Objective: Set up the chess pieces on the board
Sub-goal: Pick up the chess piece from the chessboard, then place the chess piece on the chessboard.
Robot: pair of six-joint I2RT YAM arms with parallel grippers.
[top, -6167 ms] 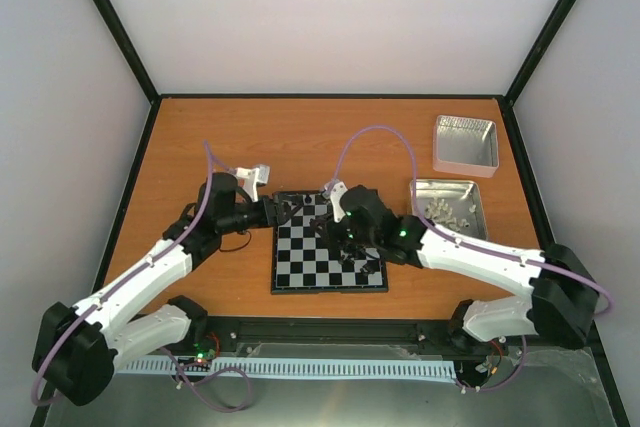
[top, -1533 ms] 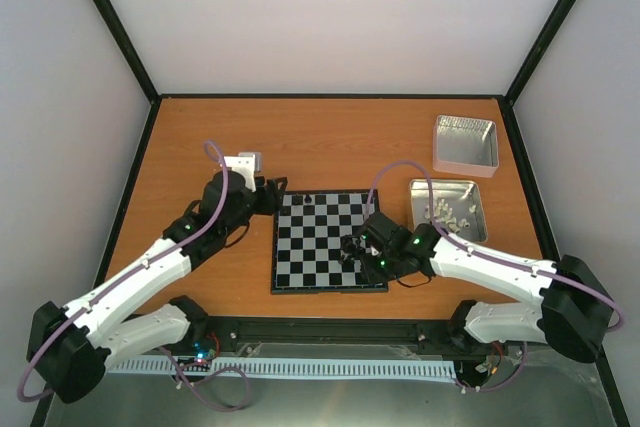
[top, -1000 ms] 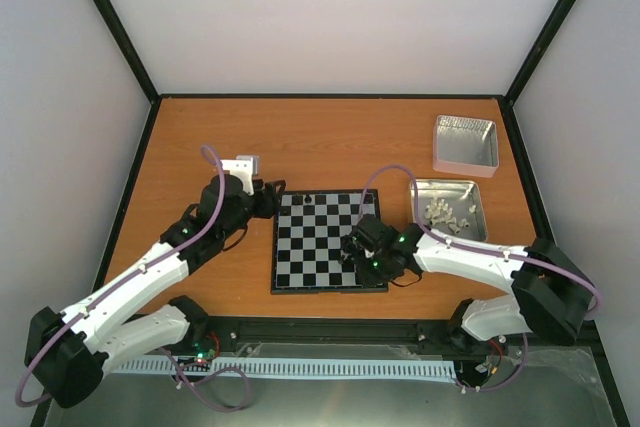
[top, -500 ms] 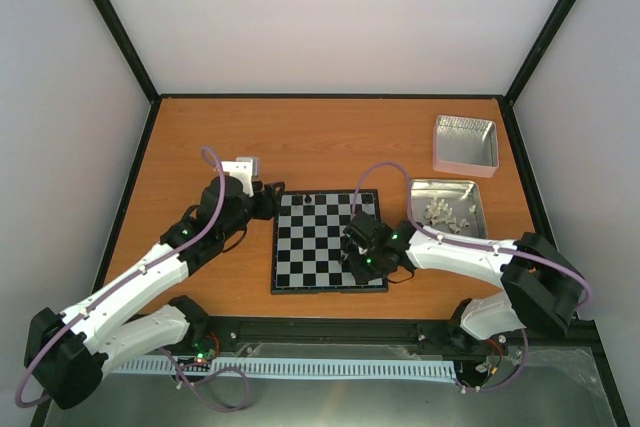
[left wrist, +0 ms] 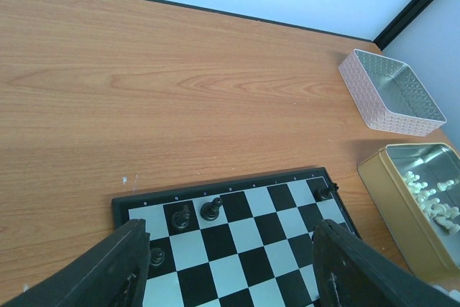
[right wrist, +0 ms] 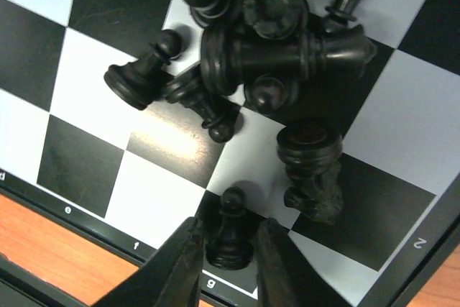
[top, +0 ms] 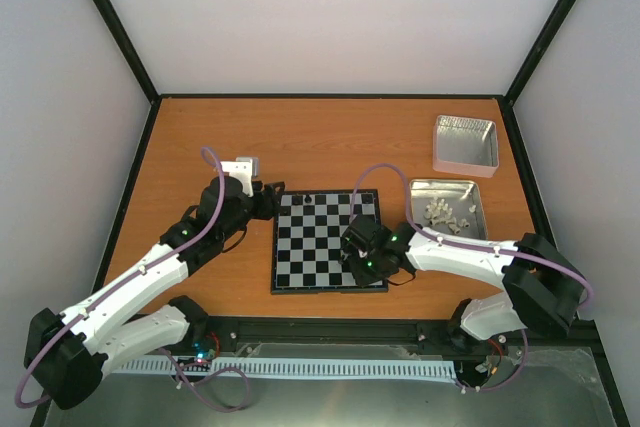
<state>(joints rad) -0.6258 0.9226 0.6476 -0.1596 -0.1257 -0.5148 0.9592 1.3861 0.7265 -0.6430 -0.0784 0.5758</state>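
Contact cannot be judged at the right gripper [right wrist: 228, 229]. It is held steeply over the near right corner of the board [top: 318, 247], on an arm stretched low and leftward from its base. Its jaws are set narrowly apart on either side of one black pawn [right wrist: 230, 239] lying on its side, and whether the pads press it cannot be told. Just beyond these jaws and a little to their right, a single dark piece [right wrist: 310, 170] is seen lying alone. Further beyond, a heap of black chess pieces [right wrist: 273, 48] is piled, most lying on their sides; at least six are made out, but they are too tangled for an exact count. The left arm is bent up along the board's left side, and the left gripper [left wrist: 233, 278] is held at the far left corner with its jaws spread wide and nothing gripped. Beyond those jaws four black pieces are counted on the far two rows: three far-row pieces [left wrist: 210, 208] towards the left jaw and one corner piece [left wrist: 325, 192] past the right jaw. Further off to the right on the table [top: 330, 137], two tins are seen. The nearer tin [left wrist: 402, 210] holds cream-white pieces [left wrist: 431, 203], and the farther tin [left wrist: 392, 91] lies beyond it.
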